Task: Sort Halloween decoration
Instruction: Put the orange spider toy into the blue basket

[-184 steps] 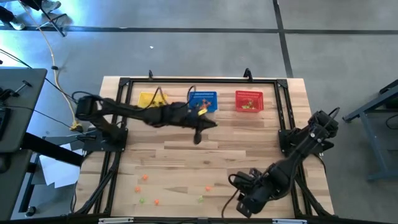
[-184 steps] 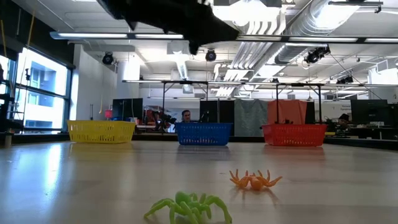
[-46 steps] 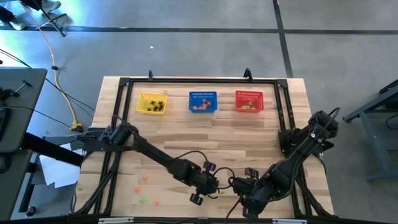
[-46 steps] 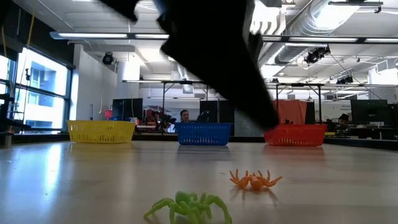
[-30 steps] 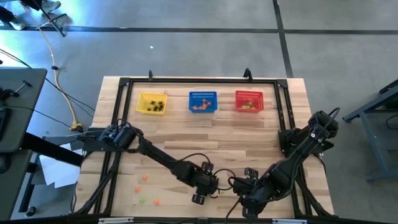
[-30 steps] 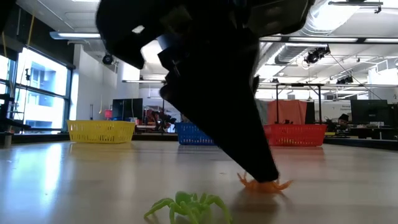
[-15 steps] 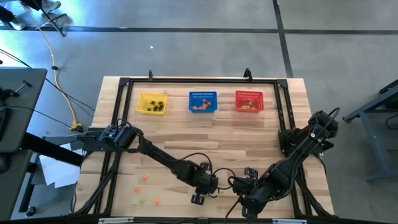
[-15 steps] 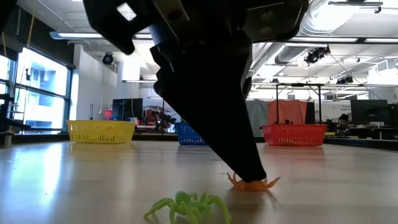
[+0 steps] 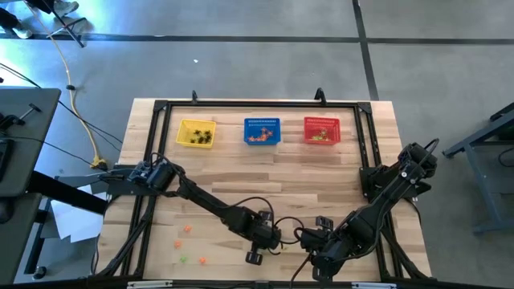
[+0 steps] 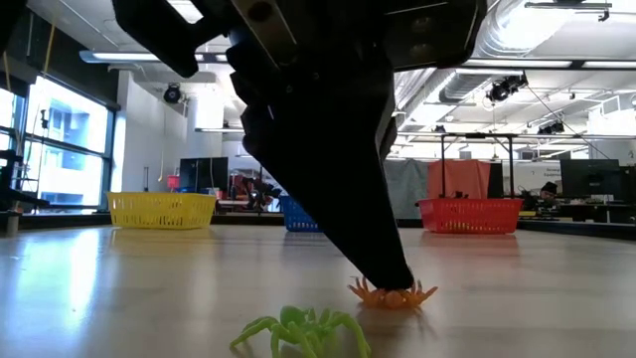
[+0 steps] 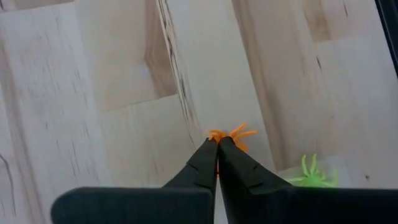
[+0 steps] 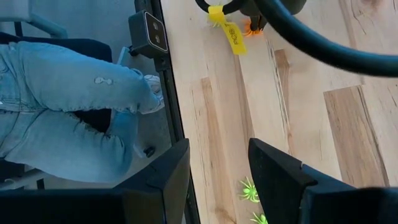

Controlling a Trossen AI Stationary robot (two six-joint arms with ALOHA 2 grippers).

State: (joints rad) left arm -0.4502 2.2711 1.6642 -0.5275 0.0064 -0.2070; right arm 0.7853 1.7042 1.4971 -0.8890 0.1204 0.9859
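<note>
A: Nearest the front edge of the desk (image 9: 321, 181), what appears?

B: A light green spider (image 10: 301, 331) lies flat on the wood. Just behind it, the left tool (image 10: 390, 285) has its tips pressed together on an orange spider (image 10: 393, 295), which touches the desk surface. The left wrist view confirms this: the two dark fingers (image 11: 204, 160) meet at a point on the orange trinket, with the green one just beside.

A: How does this differ from half a second earlier?

B: The left tool and the orange spider have shifted slightly toward the left in the low view; a second before that, the tool had only just reached the trinket.

A: And the right tool?

B: The right tool (image 12: 217, 171) waits near the front right of the desk, unmoved throughout. Its fingers stand well apart and hold nothing. Two more green trinkets (image 12: 249, 190) lie close to it, and a person's legs in jeans (image 12: 68, 106) show beyond the desk's edge.

A: Farther off?

B: Several small orange and green trinkets (image 9: 186, 229) remain near the front left corner. Along the back edge stand the yellow basket (image 9: 196, 133) holding black pieces, the blue basket (image 9: 262, 131), and the red basket (image 9: 321, 130).
</note>
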